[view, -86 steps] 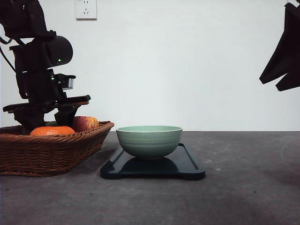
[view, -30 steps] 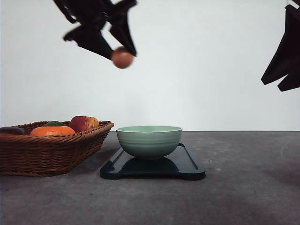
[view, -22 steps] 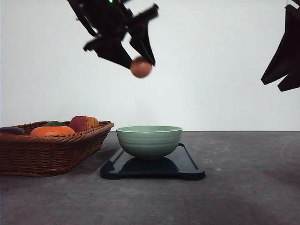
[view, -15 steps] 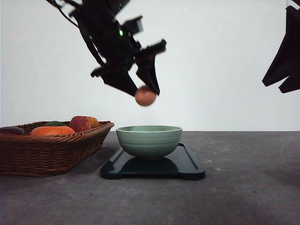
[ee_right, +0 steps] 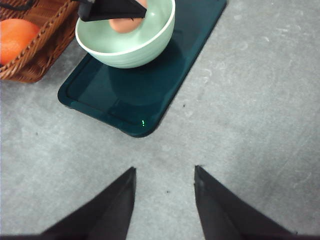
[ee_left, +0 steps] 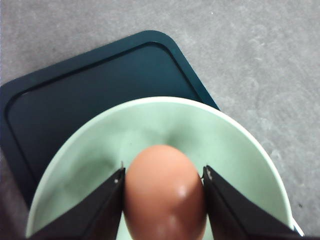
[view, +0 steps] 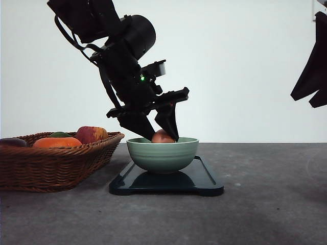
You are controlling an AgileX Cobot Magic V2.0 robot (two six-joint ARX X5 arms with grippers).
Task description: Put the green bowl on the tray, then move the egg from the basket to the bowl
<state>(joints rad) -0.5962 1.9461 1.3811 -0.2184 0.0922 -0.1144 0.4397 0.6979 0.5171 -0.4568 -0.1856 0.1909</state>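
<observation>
The green bowl [view: 162,154] stands on the black tray [view: 204,185] at mid-table. My left gripper [view: 161,135] reaches down into the bowl's mouth, shut on a brown egg [view: 162,137] that sits just at rim height. In the left wrist view the egg [ee_left: 164,192] is clamped between both fingers [ee_left: 95,212] over the bowl's inside [ee_left: 225,145], with the tray [ee_left: 75,100] beyond. The wicker basket [view: 56,163] lies left of the tray. My right gripper [view: 306,97] hangs high at the right, and its wrist view shows the right gripper [ee_right: 164,210] open with bare table between its fingers.
The basket holds an orange [view: 56,142], an apple [view: 92,134] and other fruit. The right wrist view takes in the bowl [ee_right: 130,45], egg [ee_right: 125,24], tray [ee_right: 150,90] and basket corner [ee_right: 35,55]. Grey tabletop stretches right of the tray.
My left gripper has carried the egg from the basket, over to the right and down; it now sits at the bowl's rim. The right arm has barely moved.
</observation>
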